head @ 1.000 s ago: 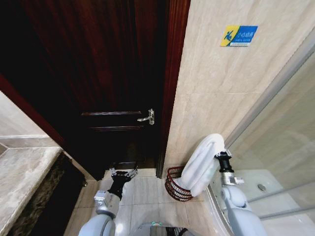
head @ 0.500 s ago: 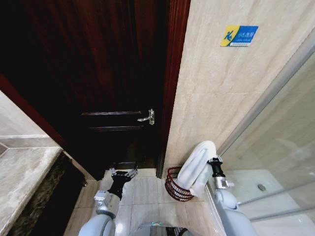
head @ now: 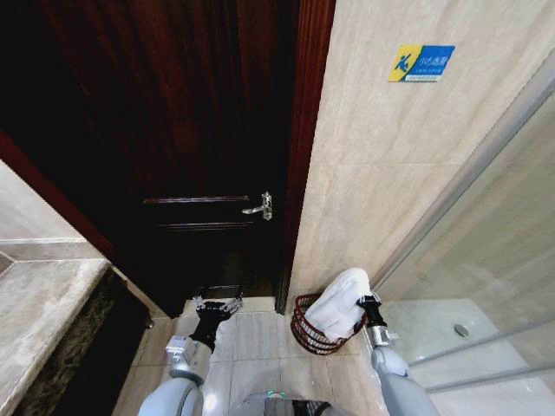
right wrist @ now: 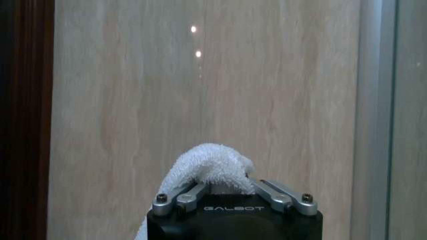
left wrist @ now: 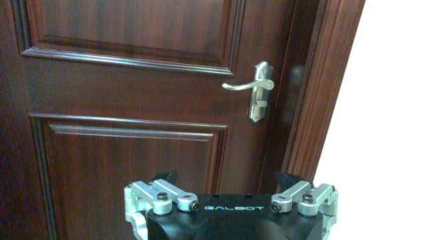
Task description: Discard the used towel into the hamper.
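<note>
The white towel [head: 340, 303] hangs bunched from my right gripper [head: 364, 305], which is shut on it. Its lower end drapes into the top of the hamper [head: 303, 334], a small dark-red wire basket on the floor by the tiled wall. In the right wrist view the towel [right wrist: 208, 167] bulges out between the closed fingers of the right gripper [right wrist: 227, 185], facing the beige wall. My left gripper [head: 217, 306] is held low in front of the door, and in the left wrist view this left gripper [left wrist: 227, 178] is open with nothing in it.
A dark wooden door [head: 191, 130] with a silver lever handle [head: 263, 206] stands ahead, its frame [head: 303, 156] just left of the hamper. A glass shower screen [head: 486, 260] is on the right, a stone counter [head: 39, 303] on the left.
My right arm has come down and moved left, carrying the towel from above the hamper until its lower end rests in it. The left arm has not moved.
</note>
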Available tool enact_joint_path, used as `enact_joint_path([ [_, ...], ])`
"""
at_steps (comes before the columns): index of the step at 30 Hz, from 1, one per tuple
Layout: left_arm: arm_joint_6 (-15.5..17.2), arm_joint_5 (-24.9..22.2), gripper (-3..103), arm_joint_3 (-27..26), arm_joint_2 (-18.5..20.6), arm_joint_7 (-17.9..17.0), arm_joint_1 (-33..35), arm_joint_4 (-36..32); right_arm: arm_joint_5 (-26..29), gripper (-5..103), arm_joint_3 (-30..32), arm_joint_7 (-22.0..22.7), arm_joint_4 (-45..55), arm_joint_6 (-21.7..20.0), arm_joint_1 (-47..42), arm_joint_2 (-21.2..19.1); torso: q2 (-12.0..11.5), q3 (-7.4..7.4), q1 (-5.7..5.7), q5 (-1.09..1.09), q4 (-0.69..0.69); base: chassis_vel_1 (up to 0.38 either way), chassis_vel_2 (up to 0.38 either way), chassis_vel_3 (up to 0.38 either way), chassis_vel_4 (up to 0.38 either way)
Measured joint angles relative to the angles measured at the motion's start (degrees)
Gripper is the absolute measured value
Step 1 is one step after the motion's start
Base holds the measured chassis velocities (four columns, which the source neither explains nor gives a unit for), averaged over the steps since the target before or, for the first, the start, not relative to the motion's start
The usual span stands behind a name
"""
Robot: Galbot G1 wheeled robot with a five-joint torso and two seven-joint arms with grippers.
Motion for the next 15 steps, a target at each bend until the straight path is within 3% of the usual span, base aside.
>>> enact_joint_path([
  [15,0.0,0.0,99,0.0,0.0,0.0,0.0,0.0,-5.0,7,2.1,-0.7,-18.3,1.2,7.0,2.9,0.0,0.0,0.0,-0.01,0.0,0.0,0.0,0.0,0.0],
])
